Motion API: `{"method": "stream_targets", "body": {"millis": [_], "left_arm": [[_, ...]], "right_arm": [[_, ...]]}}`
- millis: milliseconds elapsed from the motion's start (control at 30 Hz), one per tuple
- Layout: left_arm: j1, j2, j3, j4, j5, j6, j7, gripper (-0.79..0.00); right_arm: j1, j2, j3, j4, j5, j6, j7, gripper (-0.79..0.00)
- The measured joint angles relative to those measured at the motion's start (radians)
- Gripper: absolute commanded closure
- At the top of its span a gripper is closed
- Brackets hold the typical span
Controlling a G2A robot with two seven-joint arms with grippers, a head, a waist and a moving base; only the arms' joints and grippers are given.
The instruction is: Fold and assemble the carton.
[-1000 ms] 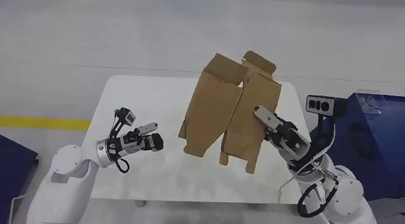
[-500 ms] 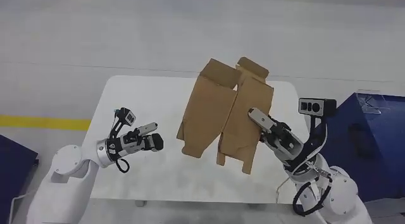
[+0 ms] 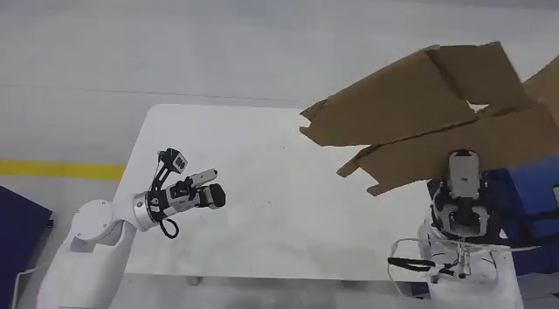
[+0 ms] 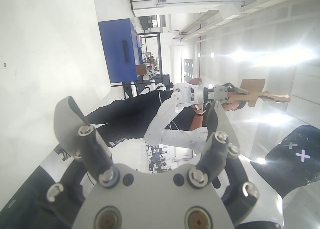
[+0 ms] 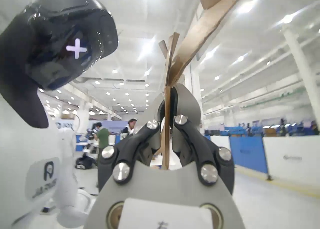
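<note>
Top view: flattened brown carton (image 3: pixel 410 108) is held high in the air off the right end of the white table (image 3: pixel 253 213), tilted, its flaps spread out, no part touching the tabletop. Right gripper (image 3: pixel 463 165) is under the carton's lower edge, pointing up, just off the table's right edge. Left gripper (image 3: pixel 210 195) hovers well above the table's left part, well apart from the carton, pointing toward the table's middle. Left wrist view: left gripper (image 4: pixel 142 115) is spread wide, fingers (image 4: pixel 68 112) apart with nothing between them, white table (image 4: pixel 37 27) surface beside it. Farther off, the right gripper (image 4: pixel 226 94) pinches the carton (image 4: pixel 260 93), seen nearly edge-on, flaps sticking out. A blue cabinet (image 4: pixel 117 54) stands past the table edge. Right wrist view: right gripper (image 5: pixel 167 104) is clamped onto the carton (image 5: pixel 190 47), fingers (image 5: pixel 186 107) pressed on both faces of a thin cardboard edge. The panels fan out above the grip, one flap angled away at the top against the ceiling lights.
</note>
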Motion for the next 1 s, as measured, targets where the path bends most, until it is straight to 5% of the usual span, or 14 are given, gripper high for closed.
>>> {"method": "stream_targets", "body": {"millis": [200,333,467,700,800,1000], "left_arm": [[0.000,0.000,0.000,0.000,0.000,0.000,0.000,-0.785],[0.000,0.000,0.000,0.000,0.000,0.000,0.000,-0.785],[0.000,0.000,0.000,0.000,0.000,0.000,0.000,-0.785],[0.000,0.000,0.000,0.000,0.000,0.000,0.000,-0.785],[0.000,0.000,0.000,0.000,0.000,0.000,0.000,-0.785],[0.000,0.000,0.000,0.000,0.000,0.000,0.000,-0.785]], "right_arm": [[0.064,-0.011,-0.081,0.028,-0.842,0.121,-0.499,0.000],[0.099,0.019,-0.140,0.112,-1.451,0.354,-0.857,0.000],[0.125,0.041,-0.140,0.171,-1.803,0.581,-1.056,0.000],[0.186,0.060,-0.116,0.210,-1.941,0.735,-1.123,0.000],[0.204,0.061,-0.116,0.221,-1.837,0.685,-1.087,0.000],[0.215,0.046,-0.127,0.263,-1.345,0.411,-0.894,0.000]]}}
